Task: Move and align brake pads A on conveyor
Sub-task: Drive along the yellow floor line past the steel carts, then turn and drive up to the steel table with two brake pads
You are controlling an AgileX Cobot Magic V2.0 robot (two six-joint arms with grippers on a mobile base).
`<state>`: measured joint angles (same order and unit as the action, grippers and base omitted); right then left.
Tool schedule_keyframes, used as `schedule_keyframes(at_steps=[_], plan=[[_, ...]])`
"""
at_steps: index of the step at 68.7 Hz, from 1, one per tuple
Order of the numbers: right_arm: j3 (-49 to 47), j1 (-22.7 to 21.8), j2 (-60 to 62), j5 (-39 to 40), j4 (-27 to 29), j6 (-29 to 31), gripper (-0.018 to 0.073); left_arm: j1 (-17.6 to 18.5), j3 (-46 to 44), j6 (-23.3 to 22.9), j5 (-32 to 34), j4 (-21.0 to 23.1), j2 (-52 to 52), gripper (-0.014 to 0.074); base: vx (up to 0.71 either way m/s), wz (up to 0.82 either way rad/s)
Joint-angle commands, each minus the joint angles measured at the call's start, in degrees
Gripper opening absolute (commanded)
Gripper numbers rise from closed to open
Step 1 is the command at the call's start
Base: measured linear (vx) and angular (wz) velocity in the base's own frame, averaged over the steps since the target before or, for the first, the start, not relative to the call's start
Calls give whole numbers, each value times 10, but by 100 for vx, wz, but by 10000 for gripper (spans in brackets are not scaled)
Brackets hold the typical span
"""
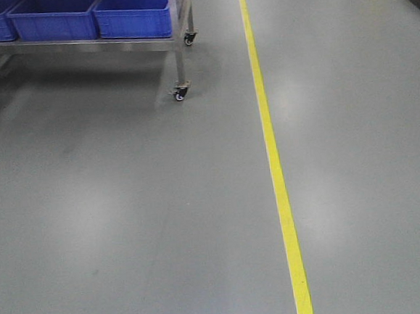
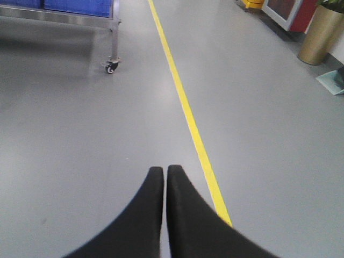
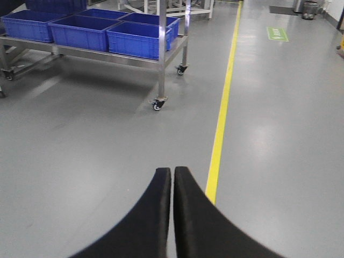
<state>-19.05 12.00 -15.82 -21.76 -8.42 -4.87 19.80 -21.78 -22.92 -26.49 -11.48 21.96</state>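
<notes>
Grey floor (image 1: 127,207) lies below the left gripper (image 2: 165,171) and right gripper (image 3: 172,171), both closed, empty.

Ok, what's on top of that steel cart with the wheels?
Blue plastic bins sit side by side on the steel cart. Their near walls hide part of each inside; what shows looks empty.

We look out over a smooth, glossy pale grey floor (image 1: 128,221) that carries soft patches of reflected light and a straight painted yellow line (image 1: 272,159) running away from us. Left of the line stands a stainless steel trolley (image 3: 162,64) on small swivel casters (image 1: 180,94), its shelf loaded with open-topped blue plastic crates (image 3: 80,29) set side by side. Right of the line, well apart from the trolley, we make out a gold-coloured cylindrical planter (image 2: 320,35) and a green rectangular floor marking (image 3: 278,34).
</notes>
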Motion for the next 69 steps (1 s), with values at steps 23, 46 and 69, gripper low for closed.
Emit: schedule_keyframes(at_steps=[23,46,69], plan=[[-16,0,-3,43,-8,5,-3,3,-15,-3,39,-3,4,-6,4,44],[-16,0,-3,43,-8,5,-3,3,-15,-3,39,-3,4,-6,4,86],[-16,0,-3,43,-8,5,-3,3,-15,-3,39,-3,4,-6,5,82]])
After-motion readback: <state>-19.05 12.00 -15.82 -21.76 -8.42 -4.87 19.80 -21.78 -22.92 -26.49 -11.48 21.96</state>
